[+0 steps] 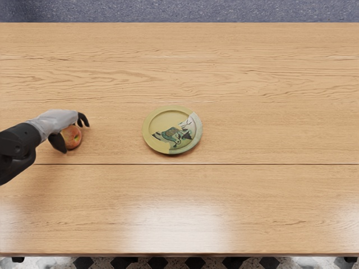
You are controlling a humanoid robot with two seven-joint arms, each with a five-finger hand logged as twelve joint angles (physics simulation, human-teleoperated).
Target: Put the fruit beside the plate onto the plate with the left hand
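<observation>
Currently left hand [60, 124] is open around fruit [73, 138], fingers [82, 119] across top, thumb on near side. Fruit sits on table [224, 196], well left of plate [159, 121]. Likely firm, light, smooth-skinned, prone to rolling; best gripped around widest middle.

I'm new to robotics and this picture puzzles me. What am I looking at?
It is a simulator's render from the robot's head, looking down on a wooden table. The dark arm from the left ends in its grey five-finger left hand. The fingers are open round a reddish fruit on the table, not yet gripping it. To the right, apart from it, lies a yellow-green patterned plate. The right arm is not in view.
</observation>
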